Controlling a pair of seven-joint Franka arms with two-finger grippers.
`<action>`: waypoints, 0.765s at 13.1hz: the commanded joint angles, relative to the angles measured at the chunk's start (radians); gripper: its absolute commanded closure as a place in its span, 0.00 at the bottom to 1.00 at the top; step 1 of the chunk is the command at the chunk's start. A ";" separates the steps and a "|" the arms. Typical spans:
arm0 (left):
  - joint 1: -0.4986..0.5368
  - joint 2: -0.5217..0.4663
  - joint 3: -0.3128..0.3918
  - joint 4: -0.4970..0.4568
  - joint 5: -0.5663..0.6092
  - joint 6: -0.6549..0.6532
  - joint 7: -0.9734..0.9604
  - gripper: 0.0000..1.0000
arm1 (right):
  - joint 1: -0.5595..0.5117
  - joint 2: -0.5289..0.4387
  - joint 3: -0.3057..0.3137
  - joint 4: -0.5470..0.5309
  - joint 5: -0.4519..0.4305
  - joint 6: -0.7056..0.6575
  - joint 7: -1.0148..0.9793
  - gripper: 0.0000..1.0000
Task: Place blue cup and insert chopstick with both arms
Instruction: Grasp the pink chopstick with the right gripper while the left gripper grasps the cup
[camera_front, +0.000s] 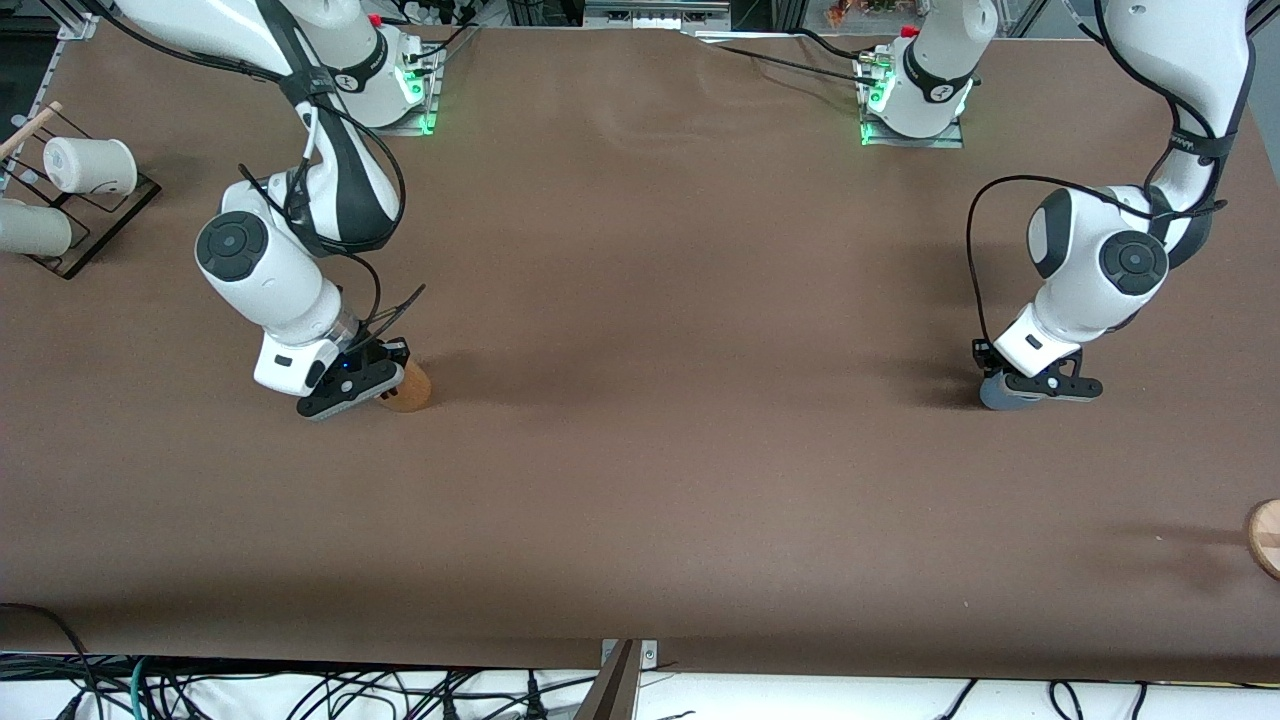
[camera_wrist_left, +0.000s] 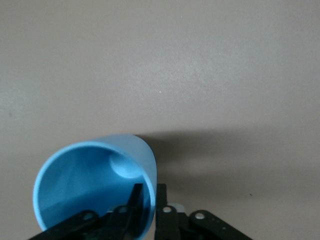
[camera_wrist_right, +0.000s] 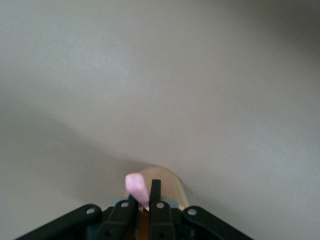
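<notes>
The blue cup stands on the brown table at the left arm's end. My left gripper is closing on its wall. In the left wrist view one finger is inside the blue cup and one outside, with my left gripper at the rim. My right gripper is at the taller tan cup toward the right arm's end. In the right wrist view my right gripper is shut on the pink chopstick, just over the tan cup. The chopstick is hidden in the front view.
A black rack with white cups stands at the right arm's end, near the bases. A round wooden piece lies at the table edge at the left arm's end. The brown table stretches wide between the two grippers.
</notes>
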 joint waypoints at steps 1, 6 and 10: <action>0.001 -0.010 -0.004 0.053 0.004 -0.067 -0.002 1.00 | 0.000 -0.032 0.002 0.013 0.001 -0.017 -0.043 1.00; -0.189 0.001 -0.013 0.262 -0.139 -0.326 -0.222 1.00 | 0.000 -0.133 0.019 0.120 0.007 -0.256 -0.087 1.00; -0.482 0.105 -0.013 0.464 -0.141 -0.445 -0.751 1.00 | 0.000 -0.132 0.021 0.379 0.078 -0.623 -0.090 1.00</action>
